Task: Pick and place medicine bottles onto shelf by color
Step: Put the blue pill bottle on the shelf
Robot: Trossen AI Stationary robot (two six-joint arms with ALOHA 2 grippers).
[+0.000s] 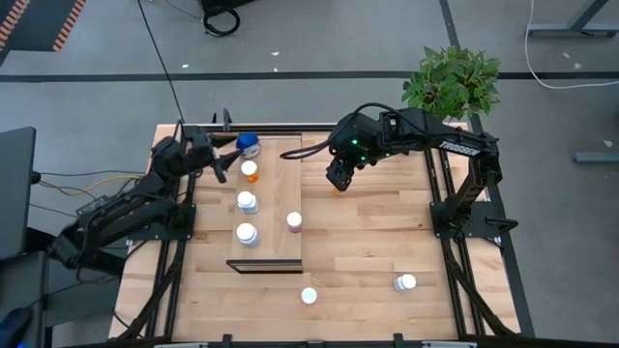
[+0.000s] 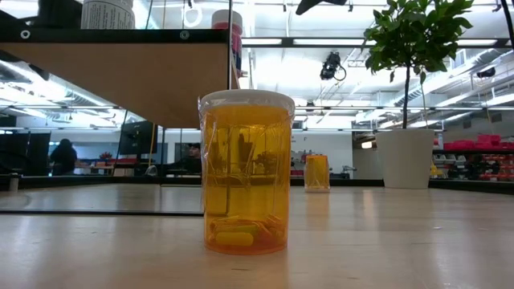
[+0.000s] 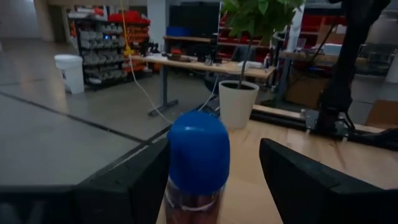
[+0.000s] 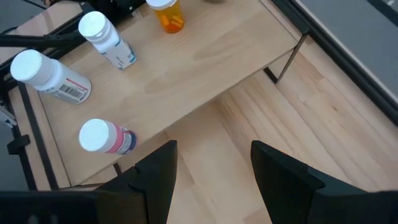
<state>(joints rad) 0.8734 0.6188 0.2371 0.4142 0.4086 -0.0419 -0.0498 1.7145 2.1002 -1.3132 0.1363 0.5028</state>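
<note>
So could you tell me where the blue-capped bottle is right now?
In the high view, the blue-capped bottle stands at the shelf's far left corner, between the left gripper's open fingers.

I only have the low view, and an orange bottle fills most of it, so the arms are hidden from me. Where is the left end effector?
Observer: The left end effector is at the shelf's end nearest the plant, fingers open either side of a blue-capped bottle, not touching it.
Operator: And the right one?
Observer: The right end effector hangs open over the table beside the shelf, holding nothing.
Operator: How full is the shelf?
Observer: Five bottles stand on it, the blue-capped one among them.
</note>
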